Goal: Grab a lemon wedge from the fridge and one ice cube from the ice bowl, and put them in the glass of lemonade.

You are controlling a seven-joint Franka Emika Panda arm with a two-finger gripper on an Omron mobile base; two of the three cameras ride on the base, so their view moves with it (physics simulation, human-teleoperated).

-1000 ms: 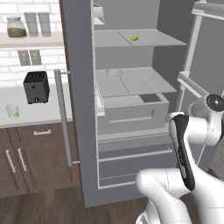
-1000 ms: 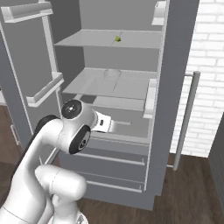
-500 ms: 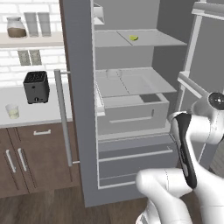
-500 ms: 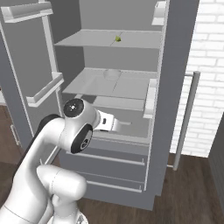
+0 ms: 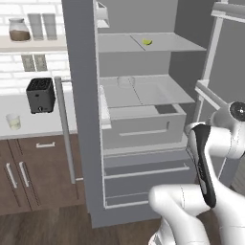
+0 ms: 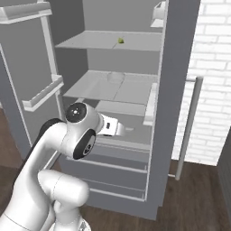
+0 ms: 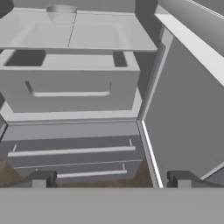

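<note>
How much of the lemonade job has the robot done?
Done: the fridge doors are open. In hand: nothing; the hand is open and empty, low in front of the drawers. Left: the lemon wedge sits on the top shelf, so it and the ice must yet go into the glass on the counter.

White brick wall (image 6: 212, 67), wood floor (image 6: 189, 189), brown cabinets (image 5: 33, 172)

The fridge (image 6: 176, 90) stands open. A little lemon wedge (image 6: 120, 40) sits on the top shelf (image 6: 90, 41). The white arm (image 6: 67, 144) bends low in front.
</note>
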